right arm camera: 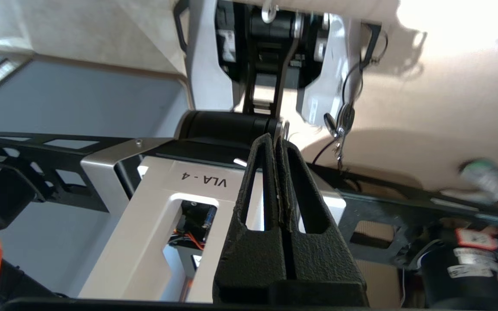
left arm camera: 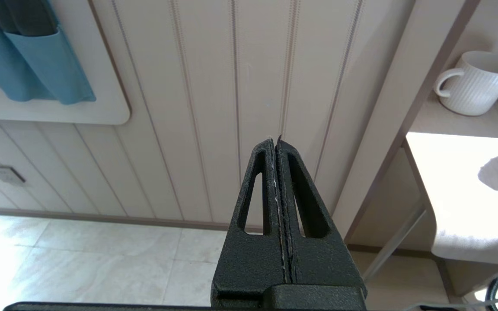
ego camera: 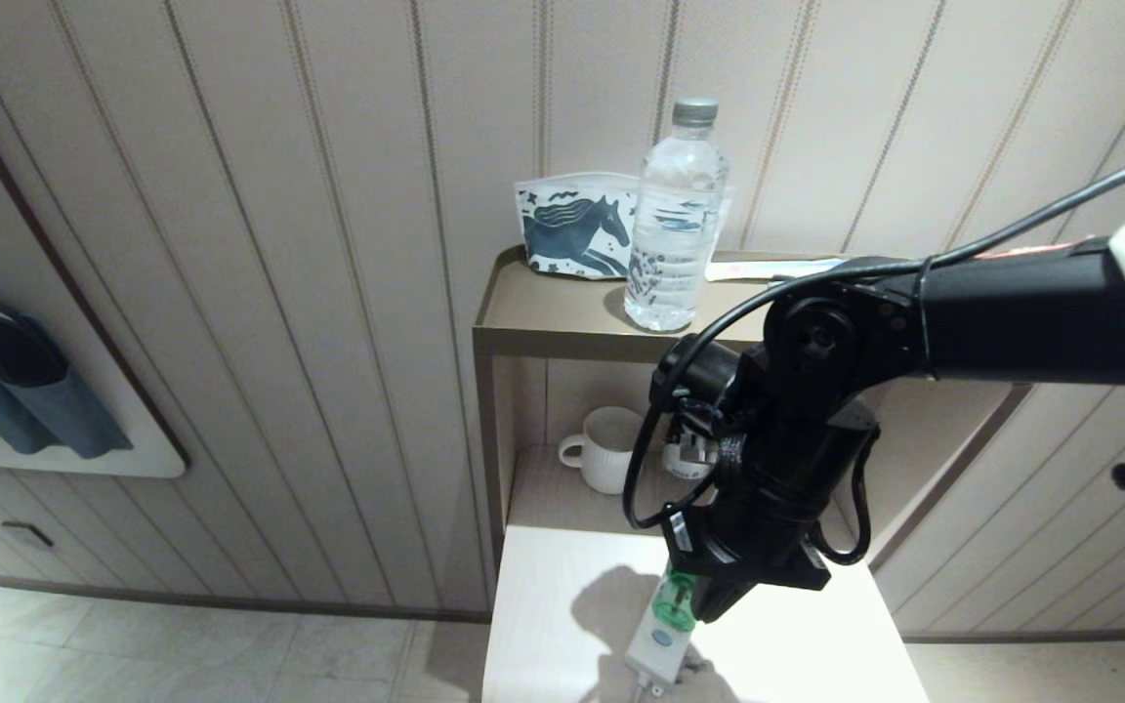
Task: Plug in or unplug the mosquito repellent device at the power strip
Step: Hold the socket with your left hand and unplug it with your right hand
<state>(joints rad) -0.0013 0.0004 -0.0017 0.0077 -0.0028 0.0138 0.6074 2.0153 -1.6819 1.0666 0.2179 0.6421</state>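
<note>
now with the right gripper (right arm camera: pixel 276 144) pressed together and empty, the mosquito repellent device (ego camera: pixel 675 598) stands plugged in the power strip (ego camera: pixel 657 644) just beside it, so spread before squeezing its green top

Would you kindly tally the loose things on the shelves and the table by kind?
Water bottle: 3
Horse-print pouch: 1
White mug: 1
Mosquito repellent device: 1
Power strip: 1
Total: 7
</note>
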